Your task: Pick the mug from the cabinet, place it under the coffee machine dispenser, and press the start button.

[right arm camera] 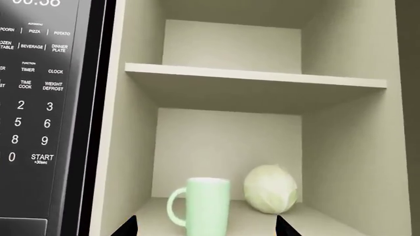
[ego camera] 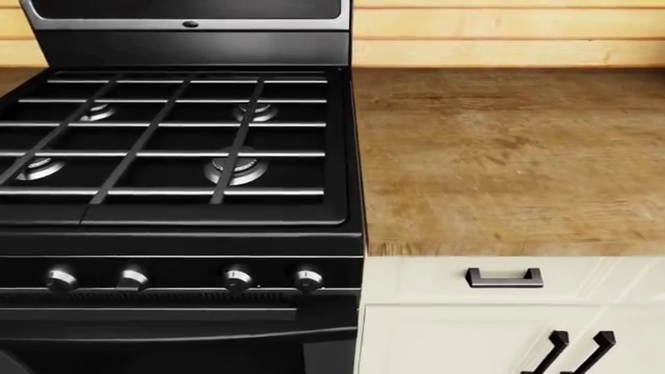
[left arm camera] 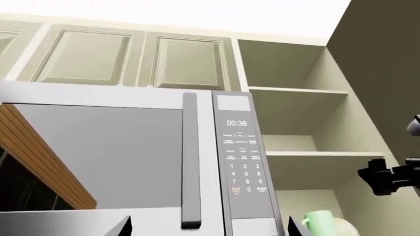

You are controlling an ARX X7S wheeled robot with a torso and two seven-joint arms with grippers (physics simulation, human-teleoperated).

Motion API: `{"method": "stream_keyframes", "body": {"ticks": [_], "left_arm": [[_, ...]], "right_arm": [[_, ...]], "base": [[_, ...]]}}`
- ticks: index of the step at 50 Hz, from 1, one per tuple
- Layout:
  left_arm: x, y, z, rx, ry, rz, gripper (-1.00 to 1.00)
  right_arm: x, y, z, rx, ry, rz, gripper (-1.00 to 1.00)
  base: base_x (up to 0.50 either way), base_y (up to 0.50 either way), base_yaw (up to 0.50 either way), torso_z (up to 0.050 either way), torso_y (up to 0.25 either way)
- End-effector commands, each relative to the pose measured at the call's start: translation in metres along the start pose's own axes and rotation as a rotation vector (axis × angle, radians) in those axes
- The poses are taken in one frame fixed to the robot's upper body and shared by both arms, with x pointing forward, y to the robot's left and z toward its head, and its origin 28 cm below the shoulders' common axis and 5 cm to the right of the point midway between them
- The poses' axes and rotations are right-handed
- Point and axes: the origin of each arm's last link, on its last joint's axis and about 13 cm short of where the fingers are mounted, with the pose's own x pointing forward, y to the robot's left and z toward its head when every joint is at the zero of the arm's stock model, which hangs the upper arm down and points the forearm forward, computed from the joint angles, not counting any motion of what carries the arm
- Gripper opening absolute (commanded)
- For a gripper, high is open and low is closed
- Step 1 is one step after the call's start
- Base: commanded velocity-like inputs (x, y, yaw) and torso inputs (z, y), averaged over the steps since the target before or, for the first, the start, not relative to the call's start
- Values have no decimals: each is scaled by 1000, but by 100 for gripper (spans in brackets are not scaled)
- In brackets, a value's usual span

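The tall pale mint-green cylindrical mug (right arm camera: 204,205) stands upright on the bottom shelf of the open cream cabinet (right arm camera: 341,147), straight ahead of the right hand (right arm camera: 206,227), whose two dark fingertips (right arm camera: 127,227) stand wide apart at either side of it without touching, its loop handle turned toward the microwave side. Just beside the mug, farther from the silver microwave with its black keypad (right arm camera: 39,98), sits a pale round cabbage (right arm camera: 270,189). The left hand (left arm camera: 206,227) hangs below the microwave door, only dark tips showing, so I cannot tell its opening; the right arm (left arm camera: 390,177) reaches toward the cabinet.
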Motion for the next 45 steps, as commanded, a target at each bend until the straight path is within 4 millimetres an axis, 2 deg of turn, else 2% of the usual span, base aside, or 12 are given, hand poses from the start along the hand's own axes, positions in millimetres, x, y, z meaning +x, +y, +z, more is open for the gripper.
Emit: {"method": "stream_keyframes", "body": {"ticks": [1,15,25,45], "left_arm": [[-3,0,3,1,-20,-7,100],[-3,0,-1,10,-14,-11,100],[-4,-1,6,8,-20,-16,100],[-5,0,0,14,-13,-24,100]], "right_arm": [[0,-1,-2,-14,17,-4,100],[1,-1,-6,-21,33,-8,100],[1,-1,-9,-17,42,-7,100],[0,-2,-5,-8,26,-18,100]], "base": [[125,0,0,0,0],[123,0,0,0,0],[124,0,0,0,0],[124,0,0,0,0]]}}
